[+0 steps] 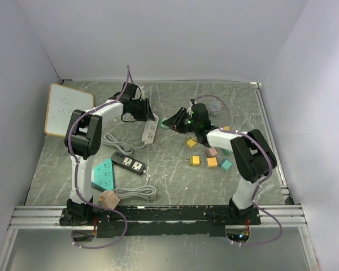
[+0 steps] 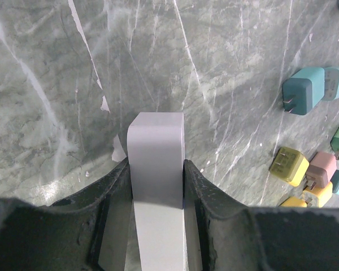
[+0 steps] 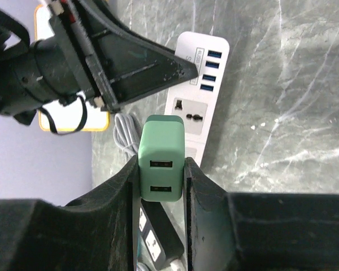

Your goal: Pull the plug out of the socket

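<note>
My left gripper point(image 1: 140, 110) is shut on the far end of the white power strip point(image 1: 150, 131). In the left wrist view the strip's blank end point(image 2: 156, 152) sits tight between the fingers point(image 2: 116, 192). My right gripper point(image 1: 175, 121) is shut on a green USB plug point(image 1: 168, 123), held just right of the strip and apart from it. In the right wrist view the plug point(image 3: 161, 158) is clamped between both jaws, USB ports facing the camera, with the strip's sockets point(image 3: 193, 110) beyond it.
Several coloured plugs point(image 1: 210, 158) lie at centre right and also show in the left wrist view point(image 2: 303, 90). A black power strip point(image 1: 128, 163), a teal triangular strip point(image 1: 103, 175) and coiled grey cable point(image 1: 133, 192) lie front left. A whiteboard point(image 1: 68, 109) lies far left, and a clear cup point(image 1: 214, 105) stands behind.
</note>
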